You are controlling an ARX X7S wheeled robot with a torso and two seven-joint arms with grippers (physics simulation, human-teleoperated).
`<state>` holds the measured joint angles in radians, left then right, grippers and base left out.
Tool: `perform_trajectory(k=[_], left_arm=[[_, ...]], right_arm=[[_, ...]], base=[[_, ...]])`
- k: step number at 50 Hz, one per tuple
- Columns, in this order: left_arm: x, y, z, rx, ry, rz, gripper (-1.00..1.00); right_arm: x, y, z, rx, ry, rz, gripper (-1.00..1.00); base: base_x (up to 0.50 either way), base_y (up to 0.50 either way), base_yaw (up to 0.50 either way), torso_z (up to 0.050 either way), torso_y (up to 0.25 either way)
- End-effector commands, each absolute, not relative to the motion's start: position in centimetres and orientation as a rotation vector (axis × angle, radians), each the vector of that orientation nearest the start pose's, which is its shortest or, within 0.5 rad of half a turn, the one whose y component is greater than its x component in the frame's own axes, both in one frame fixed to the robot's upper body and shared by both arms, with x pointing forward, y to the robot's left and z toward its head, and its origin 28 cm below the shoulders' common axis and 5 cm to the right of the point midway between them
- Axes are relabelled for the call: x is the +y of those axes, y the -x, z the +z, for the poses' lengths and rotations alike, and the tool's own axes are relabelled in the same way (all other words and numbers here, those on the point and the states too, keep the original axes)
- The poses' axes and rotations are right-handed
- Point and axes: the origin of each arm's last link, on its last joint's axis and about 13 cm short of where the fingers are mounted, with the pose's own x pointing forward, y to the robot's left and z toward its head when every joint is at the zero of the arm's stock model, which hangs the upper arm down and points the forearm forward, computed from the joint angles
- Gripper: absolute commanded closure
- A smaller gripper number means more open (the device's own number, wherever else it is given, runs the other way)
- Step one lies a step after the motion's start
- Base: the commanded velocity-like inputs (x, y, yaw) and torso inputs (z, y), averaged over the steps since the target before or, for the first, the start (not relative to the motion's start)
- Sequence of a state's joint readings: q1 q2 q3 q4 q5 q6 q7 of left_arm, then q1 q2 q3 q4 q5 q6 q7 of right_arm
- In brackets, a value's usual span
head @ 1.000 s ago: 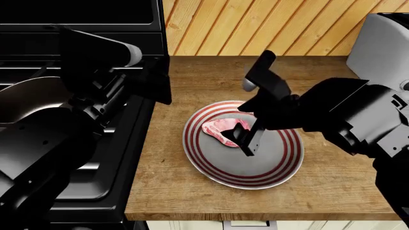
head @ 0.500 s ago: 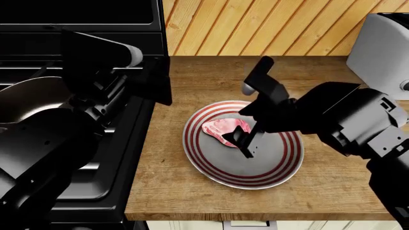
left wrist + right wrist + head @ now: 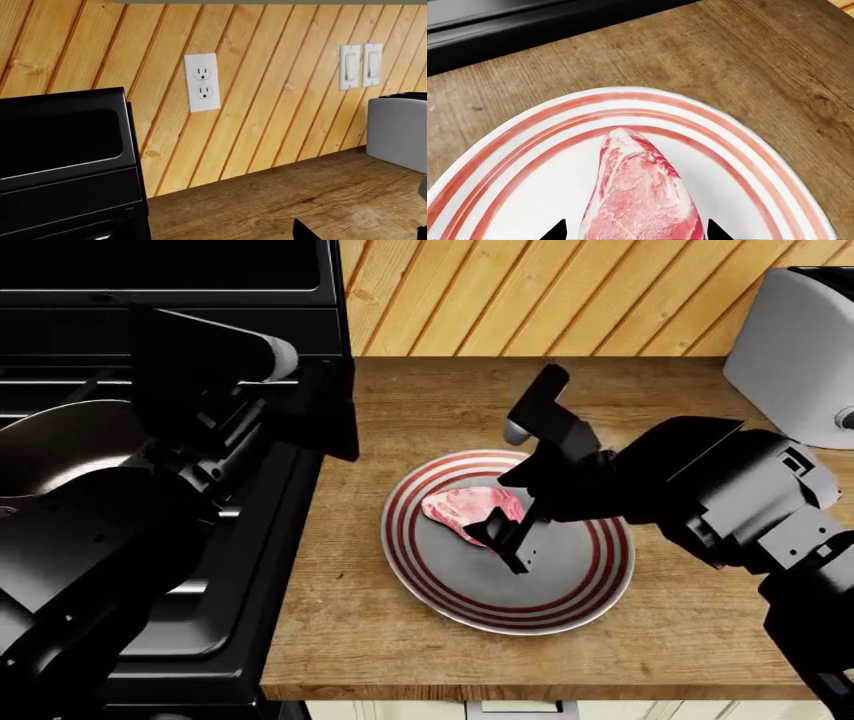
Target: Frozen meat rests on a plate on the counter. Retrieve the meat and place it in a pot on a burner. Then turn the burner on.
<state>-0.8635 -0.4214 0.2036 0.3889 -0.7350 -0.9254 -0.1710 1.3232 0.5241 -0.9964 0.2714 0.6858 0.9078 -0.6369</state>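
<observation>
The meat [image 3: 640, 195], flat and marbled, lies on the plate [image 3: 567, 595] on the table [image 3: 667, 630]; frozen, it is probably stiff and slick, best pinched across its narrow width. The right hand [image 3: 505, 540] straddles it, spread and unclenched. Left hand's state: cannot tell.

We are looking at a home kitchen: a wooden bench [image 3: 400, 640] runs beside a black stove [image 3: 227, 620], backed by slanted wood panelling [image 3: 267, 100]. The panelling carries a white wall outlet [image 3: 202, 82] and light switches [image 3: 361, 65], and a grey toaster [image 3: 794, 350] stands at two o'clock.
</observation>
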Motion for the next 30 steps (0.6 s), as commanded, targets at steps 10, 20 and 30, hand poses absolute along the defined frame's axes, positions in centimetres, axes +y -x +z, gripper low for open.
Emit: perform_trajectory(k=[10, 20, 30], left_arm=[[22.67, -28.93, 24.89, -0.155, -0.06, -0.336, -1.0], [22.83, -29.1, 24.69, -0.151, -0.055, -0.332, -1.0], [22.73, -29.08, 24.71, -0.149, -0.056, -0.332, -1.0]], right_arm=[[-14.2, -36.58, 22.74, 0.568, 0.456, 0.915, -1.0], [-14.12, -36.67, 22.55, 0.574, 0.457, 0.913, -1.0], [-14.3, -36.6, 22.6, 0.575, 0.457, 0.912, -1.0]], base=[[0.0, 0.0, 0.0, 0.0, 0.0], [0.0, 0.0, 0.0, 0.0, 0.0], [0.0, 0.0, 0.0, 0.0, 0.0]])
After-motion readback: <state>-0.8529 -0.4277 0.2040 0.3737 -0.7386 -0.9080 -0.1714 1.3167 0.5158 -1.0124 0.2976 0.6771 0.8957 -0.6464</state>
